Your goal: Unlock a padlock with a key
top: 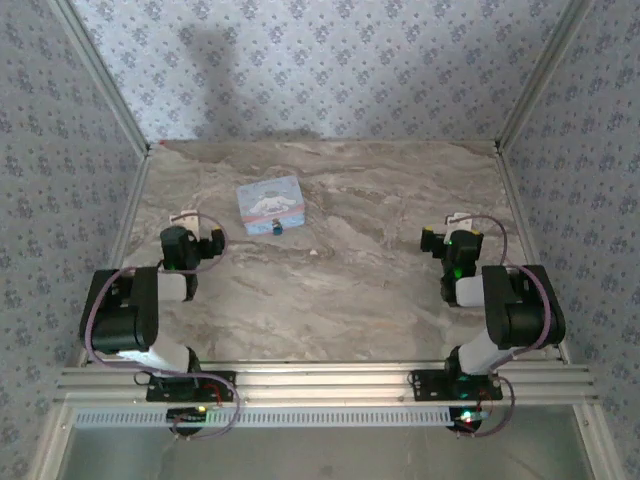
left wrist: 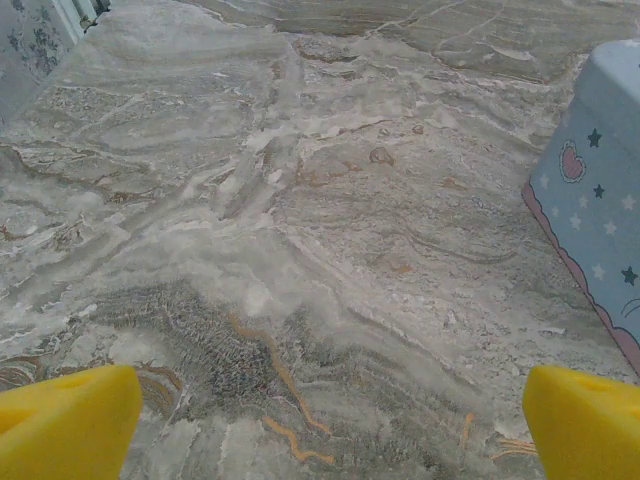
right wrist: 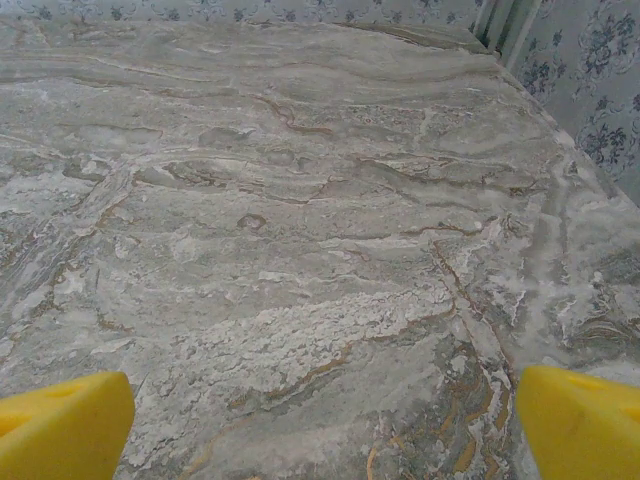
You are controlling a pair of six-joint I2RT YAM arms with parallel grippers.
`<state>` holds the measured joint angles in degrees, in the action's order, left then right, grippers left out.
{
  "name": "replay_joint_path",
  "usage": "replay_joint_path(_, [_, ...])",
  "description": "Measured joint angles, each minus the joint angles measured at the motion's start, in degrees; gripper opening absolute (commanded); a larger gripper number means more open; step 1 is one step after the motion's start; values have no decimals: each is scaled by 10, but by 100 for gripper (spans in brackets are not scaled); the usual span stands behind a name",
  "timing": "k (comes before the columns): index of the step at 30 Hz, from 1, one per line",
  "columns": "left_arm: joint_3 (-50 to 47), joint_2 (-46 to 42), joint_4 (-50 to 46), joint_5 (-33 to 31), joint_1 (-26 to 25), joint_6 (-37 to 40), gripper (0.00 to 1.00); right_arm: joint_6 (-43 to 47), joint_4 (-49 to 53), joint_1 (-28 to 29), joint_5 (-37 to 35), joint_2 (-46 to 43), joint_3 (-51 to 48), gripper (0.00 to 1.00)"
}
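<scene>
The tiny blue padlock (top: pixel 277 228) hangs on the near side of a light-blue tin box (top: pixel 270 202). I cannot make out the key. My left gripper (top: pixel 190 222) hovers left of the tin and stands open. Its yellow fingertips (left wrist: pixel 70 420) sit wide apart over bare marble, and the tin's side (left wrist: pixel 600 200) shows at the right edge of the left wrist view. My right gripper (top: pixel 455 222) is far to the right of the padlock, also open. Bare table lies between its yellow fingertips (right wrist: pixel 585 425).
Patterned walls with metal corner posts (top: pixel 520 100) close the table in on three sides. A small pale speck (top: pixel 316 252) lies right of the padlock; what it is cannot be told. Open marble (top: pixel 340 290) stretches between the two arms.
</scene>
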<state>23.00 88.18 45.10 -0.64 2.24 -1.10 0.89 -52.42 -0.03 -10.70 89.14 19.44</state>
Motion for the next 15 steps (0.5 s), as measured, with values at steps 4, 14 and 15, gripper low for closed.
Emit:
replay_joint_path(4, [0, 0, 0, 0, 0, 0, 98, 0, 0, 0, 0, 0, 0, 100])
replay_joint_path(14, [0, 0, 0, 0, 0, 0, 98, 0, 0, -1, 3, 0, 0, 100])
replay_joint_path(15, [0, 0, 0, 0, 0, 0, 98, 0, 0, -1, 4, 0, 0, 100])
